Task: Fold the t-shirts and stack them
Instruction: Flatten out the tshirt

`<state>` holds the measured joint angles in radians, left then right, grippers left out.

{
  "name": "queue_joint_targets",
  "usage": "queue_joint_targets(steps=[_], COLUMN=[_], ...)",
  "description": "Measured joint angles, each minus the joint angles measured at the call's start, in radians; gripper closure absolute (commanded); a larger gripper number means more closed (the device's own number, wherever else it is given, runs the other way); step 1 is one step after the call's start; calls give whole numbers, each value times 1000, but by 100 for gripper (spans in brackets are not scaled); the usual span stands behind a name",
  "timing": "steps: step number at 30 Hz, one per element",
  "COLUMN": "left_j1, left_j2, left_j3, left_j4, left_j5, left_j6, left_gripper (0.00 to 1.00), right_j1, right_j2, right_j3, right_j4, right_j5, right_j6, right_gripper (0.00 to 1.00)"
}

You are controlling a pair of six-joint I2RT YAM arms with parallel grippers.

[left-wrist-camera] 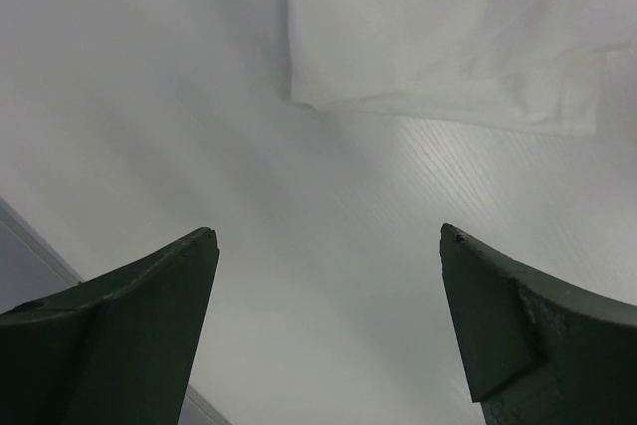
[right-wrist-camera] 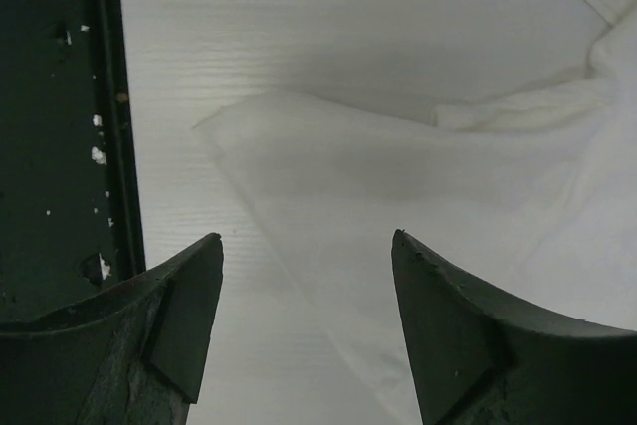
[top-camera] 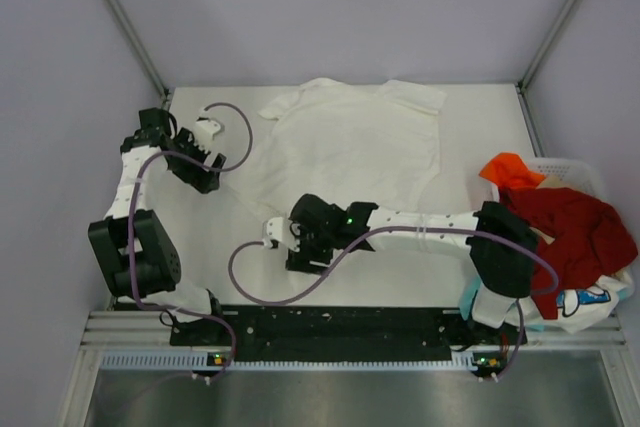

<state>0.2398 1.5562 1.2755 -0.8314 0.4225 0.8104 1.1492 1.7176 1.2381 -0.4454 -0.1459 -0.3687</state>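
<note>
White shirt point(top-camera: 350, 147): spread flat on the table point(top-camera: 420, 282), collar toward the far edge.
Left gripper point(left-wrist-camera: 328, 236): jaws wide apart with nothing between them, above bare table near the shirt's left edge.
Right gripper point(right-wrist-camera: 309, 241): jaws open and empty, over the shirt's near-left corner.
Basket point(top-camera: 590, 169): at the table's right edge, heaped with a red shirt point(top-camera: 570, 227), an orange shirt point(top-camera: 508, 169) and a white one with blue print point(top-camera: 585, 299).

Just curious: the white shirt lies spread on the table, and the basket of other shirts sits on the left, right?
No, the basket sits on the right, as the top external view shows. The white shirt does lie spread out.
</note>
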Motion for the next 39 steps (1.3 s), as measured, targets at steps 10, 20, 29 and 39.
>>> queue_joint_targets(steps=[10, 20, 29, 39], left_j1=[1, 1, -84, -163], left_j2=[-1, -1, 19, 158], left_j3=[-2, -5, -62, -66], left_j4=[18, 22, 84, 152], left_j5=[-8, -42, -132, -190], left_j6=[-31, -135, -212, -236], left_gripper=[4, 9, 11, 10], right_j1=[77, 70, -113, -363], right_j2=[193, 226, -77, -451], right_j3=[34, 39, -86, -132], right_j4=[-8, 80, 127, 301], right_j5=[-56, -3, 54, 143], right_j6=[-16, 14, 127, 183], right_gripper=[39, 100, 100, 100])
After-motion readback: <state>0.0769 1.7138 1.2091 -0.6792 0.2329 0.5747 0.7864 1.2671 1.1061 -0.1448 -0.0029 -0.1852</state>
